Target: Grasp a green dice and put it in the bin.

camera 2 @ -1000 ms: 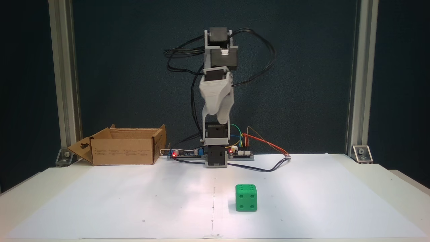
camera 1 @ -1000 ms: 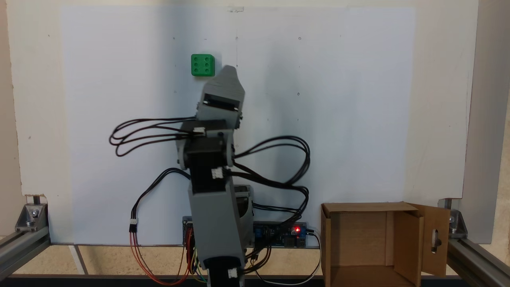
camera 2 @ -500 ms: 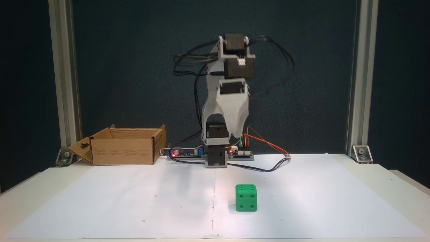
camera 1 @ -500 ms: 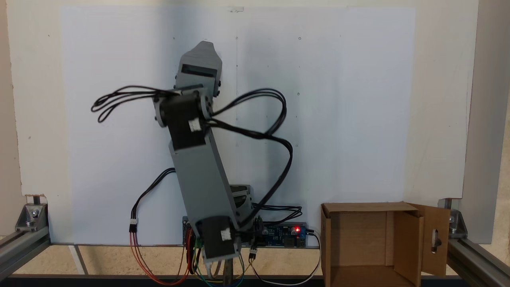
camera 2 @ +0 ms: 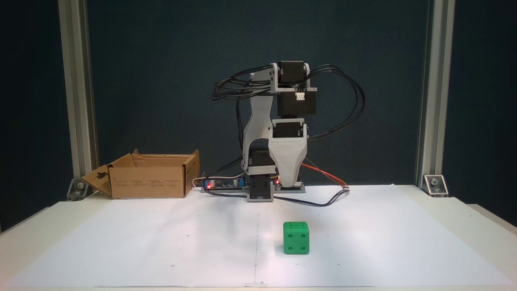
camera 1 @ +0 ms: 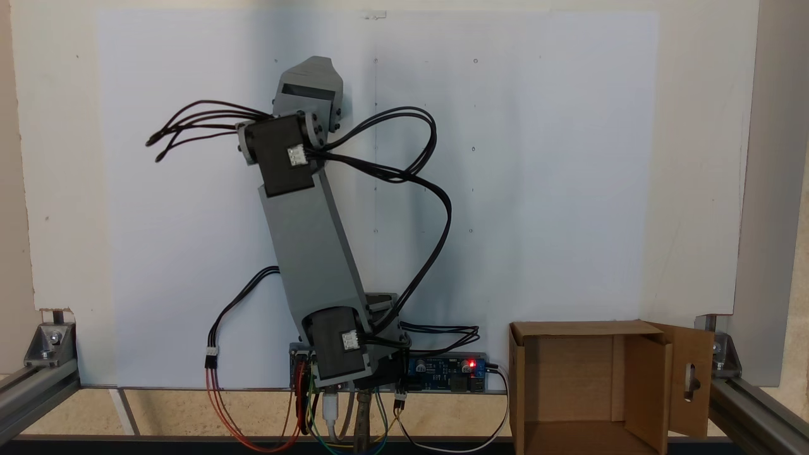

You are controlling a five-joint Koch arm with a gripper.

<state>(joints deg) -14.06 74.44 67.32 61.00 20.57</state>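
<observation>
The green dice (camera 2: 296,237) sits on the white paper, in front of the arm and a little right of its base. My gripper (camera 2: 290,184) hangs pointing straight down, above and behind the dice and clear of it. It looks like a single grey wedge, so its jaws cannot be told apart. Seen from above, the gripper (camera 1: 314,64) and wrist cover the spot where the dice lies, hiding it. The bin (camera 2: 149,182), an open brown cardboard box with a slotted flap, stands at the back left; from above, the bin (camera 1: 581,328) is at the lower right.
Circuit boards (camera 2: 220,184) and loose cables (camera 2: 323,202) lie around the arm's base. Aluminium frame posts (camera 2: 76,89) stand at both back corners. White paper (camera 2: 161,242) covers the table.
The arm has swung toward the dice and reached out lower. The gripper now covers the dice from above. The dice and the bin have not moved.
</observation>
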